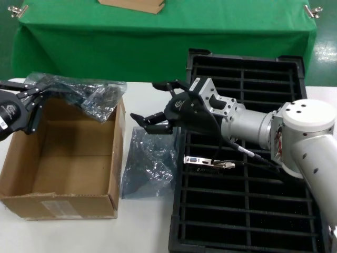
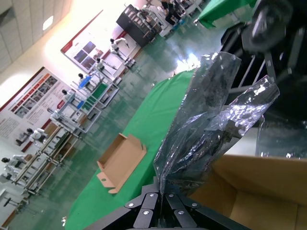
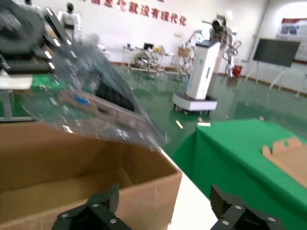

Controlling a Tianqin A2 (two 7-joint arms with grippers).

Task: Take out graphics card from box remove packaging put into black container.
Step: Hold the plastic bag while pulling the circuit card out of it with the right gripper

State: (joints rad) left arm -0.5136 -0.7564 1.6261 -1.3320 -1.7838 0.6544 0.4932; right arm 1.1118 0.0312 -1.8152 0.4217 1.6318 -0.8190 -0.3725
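Over the open brown corrugated cardboard box (image 1: 63, 163) at the left of the white table (image 1: 142, 232), the left gripper (image 1: 32, 89) hangs with its fingers pinched together on a crinkly, translucent grey-blue plastic bag (image 1: 87, 95). Through the plastic a slim dark circuit card shows, its silver bracket visible in the right wrist view (image 3: 96, 108); bag and card hang above the box's far right corner. From the left wrist view the bag (image 2: 211, 129) rises straight out of the closed fingertips (image 2: 160, 203).

Between the box and the large black slotted plastic tray (image 1: 247, 211), the right gripper (image 1: 152, 103) hovers with its fingers spread wide and nothing between them, pointing toward the bagged card. Below it a second, empty grey-blue bag (image 1: 147, 163) lies flat on the table, just beside the box's right wall and touching the tray's left edge. A card with a silver bracket (image 1: 208, 162) already stands in one of the tray's slots. Behind the table stands a green-draped bench (image 1: 158, 37) with a flat tan cardboard piece (image 1: 131, 4) on it.
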